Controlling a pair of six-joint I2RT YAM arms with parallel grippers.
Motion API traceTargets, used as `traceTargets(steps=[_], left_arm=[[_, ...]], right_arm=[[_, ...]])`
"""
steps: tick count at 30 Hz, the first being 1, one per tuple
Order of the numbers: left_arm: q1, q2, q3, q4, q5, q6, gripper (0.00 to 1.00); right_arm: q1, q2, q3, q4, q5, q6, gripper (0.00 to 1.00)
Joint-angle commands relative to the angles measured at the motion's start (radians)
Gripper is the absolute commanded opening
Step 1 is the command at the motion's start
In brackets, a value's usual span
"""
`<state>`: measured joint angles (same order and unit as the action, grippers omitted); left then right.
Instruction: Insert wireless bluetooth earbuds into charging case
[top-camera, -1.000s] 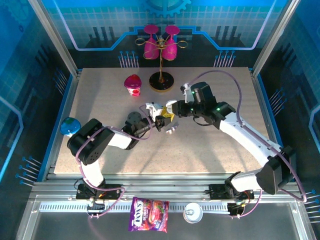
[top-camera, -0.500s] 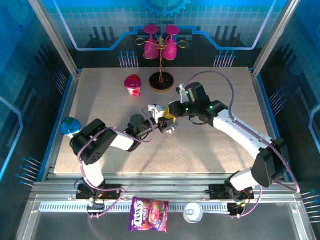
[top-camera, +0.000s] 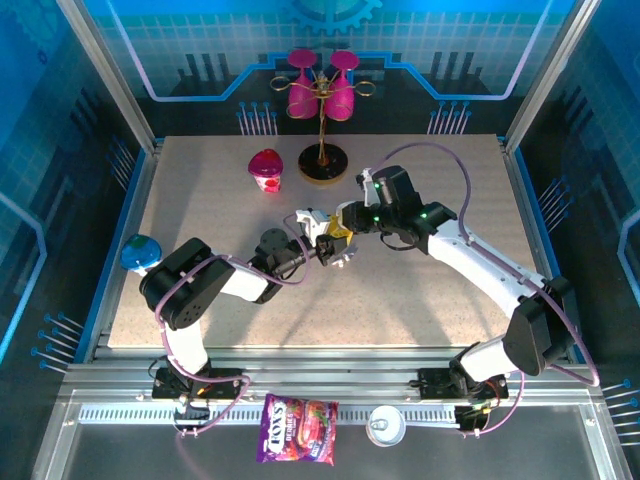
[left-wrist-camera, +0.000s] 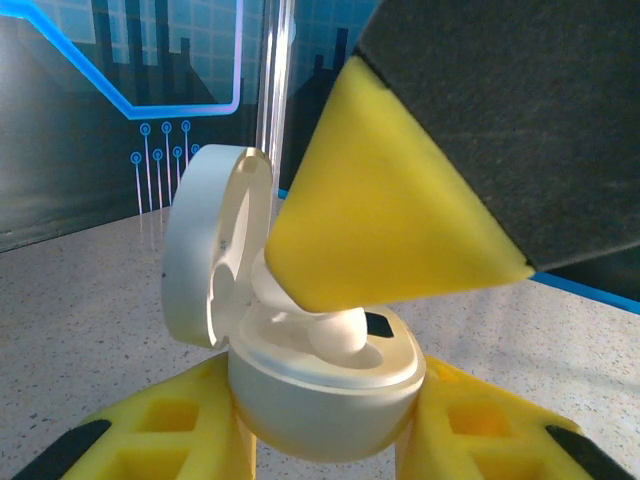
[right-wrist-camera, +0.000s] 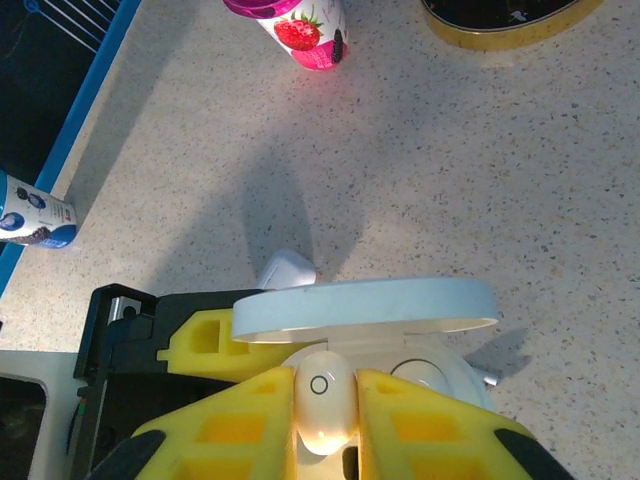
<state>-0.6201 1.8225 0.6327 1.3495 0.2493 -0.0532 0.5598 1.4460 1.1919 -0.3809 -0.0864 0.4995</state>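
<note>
**Seating the earbud: straight in, then release**

The right gripper (right-wrist-camera: 325, 378) is closed narrowly on a glossy white earbud (right-wrist-camera: 322, 412), pinched between its yellow fingers directly over the open charging case (left-wrist-camera: 318, 395). The earbud looks partly sunk into its socket. A second rounded white shape sits in the socket at 3 o'clock of it.

The left gripper (left-wrist-camera: 325, 445) clamps the case by its lower shell, one yellow finger on each side. The lid (left-wrist-camera: 205, 262) is swung back at 9 o'clock in the left wrist view.

The step probably goes best with a push straight along the socket. The pinch should be let go only once the earbud sits flush, while the left gripper holds the case level.

In the top view the right arm reaches long from 4 o'clock to the table's middle, its wrist turned toward 9 o'clock. The left arm lies folded low, its forearm pointing toward 2 o'clock.

A small white piece (right-wrist-camera: 288, 268) of the left gripper's camera mount shows at 11 o'clock of the earbud.
</note>
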Motion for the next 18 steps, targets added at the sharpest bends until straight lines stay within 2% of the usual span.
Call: traceTargets(steps=[1,10,18], left_arm=[[-0.004,-0.014,-0.008,0.049,-0.015,-0.007,0.2],[-0.005,-0.024,0.011,-0.006,-0.021,0.008,0.2],[-0.004,-0.026,0.02,-0.01,-0.015,0.007,0.2]], right_arm=[[-0.009,-0.006,-0.014,0.009,-0.022,-0.008,0.19],[-0.003,-0.006,-0.025,0.014,-0.073,-0.007,0.2],[-0.006,-0.053,-0.035,-0.003,-0.036,-0.016,0.26]])
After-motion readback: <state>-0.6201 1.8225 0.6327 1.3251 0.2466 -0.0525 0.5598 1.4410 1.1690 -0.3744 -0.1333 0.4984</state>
